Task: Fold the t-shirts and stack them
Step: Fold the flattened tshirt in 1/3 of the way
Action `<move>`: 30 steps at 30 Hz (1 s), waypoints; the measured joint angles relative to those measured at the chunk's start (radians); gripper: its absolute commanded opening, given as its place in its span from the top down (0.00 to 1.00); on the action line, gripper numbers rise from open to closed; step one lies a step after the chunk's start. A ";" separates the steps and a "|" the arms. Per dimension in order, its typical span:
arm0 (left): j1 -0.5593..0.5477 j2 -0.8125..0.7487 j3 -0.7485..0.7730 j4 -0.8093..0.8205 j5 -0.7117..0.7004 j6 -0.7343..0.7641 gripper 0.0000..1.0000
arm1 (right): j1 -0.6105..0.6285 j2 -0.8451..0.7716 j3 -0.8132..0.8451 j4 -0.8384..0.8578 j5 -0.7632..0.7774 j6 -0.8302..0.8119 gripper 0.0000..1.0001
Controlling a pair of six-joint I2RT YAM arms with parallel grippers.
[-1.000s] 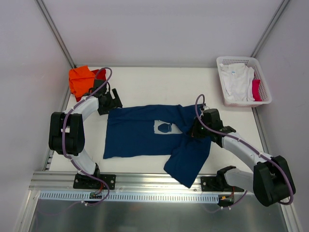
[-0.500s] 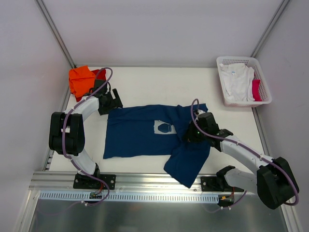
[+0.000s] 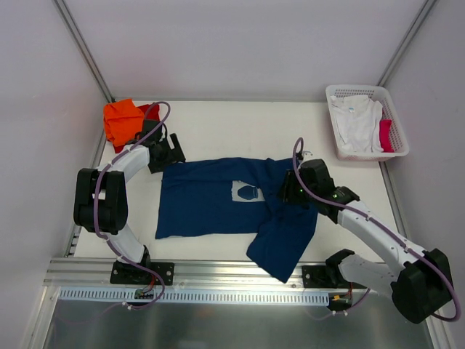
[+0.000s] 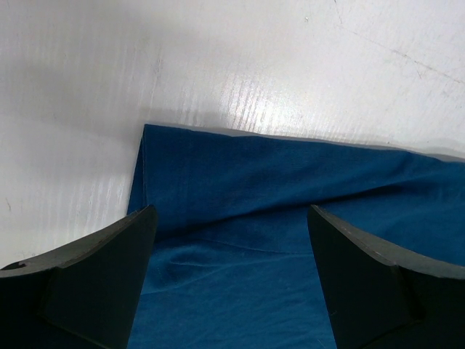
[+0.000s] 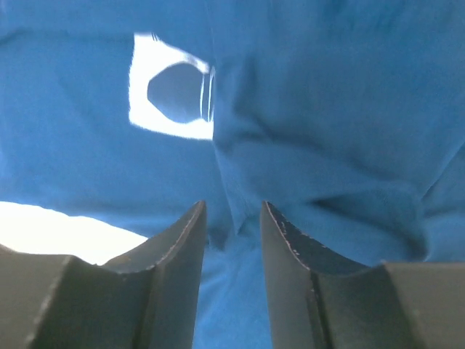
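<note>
Your navy t-shirt lies spread mid-counter, its pale chest print face up. Its right side is folded inward, and one flap trails to the counter's near edge.

Your left hand hovers over the shirt's far-left corner, jaws wide apart and holding nothing. In the wrist view that corner's straight edge lies flat on bare counter.

Your right hand sits low over the fold line just right of the print, jaws part way apart and not clamped on the cloth.

Bare counter runs beyond the shirt's far edge, between the orange t-shirt at the far left and the lattice basket at the far right, which holds the white t-shirt.
</note>
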 measured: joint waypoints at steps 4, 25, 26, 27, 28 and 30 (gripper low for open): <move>0.000 0.000 0.000 0.000 -0.001 0.000 0.14 | -0.002 0.080 0.098 -0.002 0.063 -0.039 0.78; 0.000 -0.014 -0.033 0.098 0.029 0.001 0.14 | -0.129 0.608 0.398 0.082 0.185 -0.217 1.00; 0.000 -0.013 -0.033 0.103 0.033 0.001 0.14 | -0.138 0.623 0.412 0.086 0.180 -0.221 1.00; 0.000 -0.012 -0.034 0.109 0.040 0.000 0.14 | -0.145 0.636 0.423 0.091 0.177 -0.224 1.00; 0.000 -0.010 -0.034 0.113 0.045 0.000 0.14 | -0.151 0.645 0.432 0.093 0.173 -0.227 1.00; 0.000 -0.002 -0.034 0.124 0.052 -0.001 0.14 | -0.161 0.668 0.453 0.100 0.166 -0.232 1.00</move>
